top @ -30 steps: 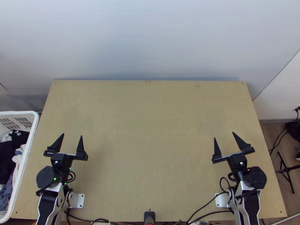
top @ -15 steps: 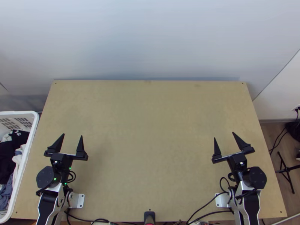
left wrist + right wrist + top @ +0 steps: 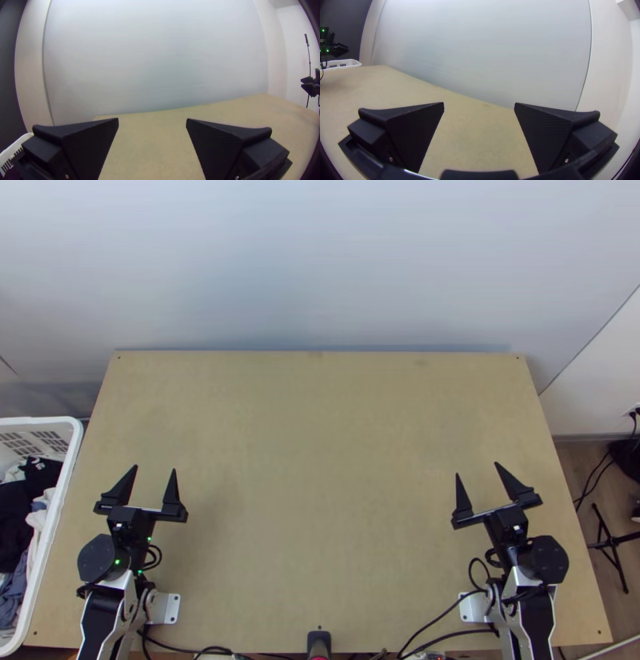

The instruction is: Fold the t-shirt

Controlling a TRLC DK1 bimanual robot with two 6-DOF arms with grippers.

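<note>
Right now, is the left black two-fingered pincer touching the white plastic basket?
Apart. The top view shows it: a strip of light wooden table lies between the left pincer and the basket's rim.

Left tool [image 3: 154, 468], right tool [image 3: 478, 469], both spread

- Table [image 3: 320, 460] in the middle; wall panel [image 3: 320, 268] behind, along far edge.
- Basket [image 3: 66, 484] just beside table's left edge, toward the near half; clothes [image 3: 16, 508] piled in it.
- Left arm [image 3: 100, 616] at near left corner, right arm [image 3: 532, 612] at near right; well apart.
- Between them, cables [image 3: 448, 634] along near edge; small unidentified object [image 3: 318, 644] at that edge's middle.
- Right of table: floor [image 3: 570, 460], stand [image 3: 612, 542] on it; wall outlet [image 3: 632, 412] farther back.
</note>
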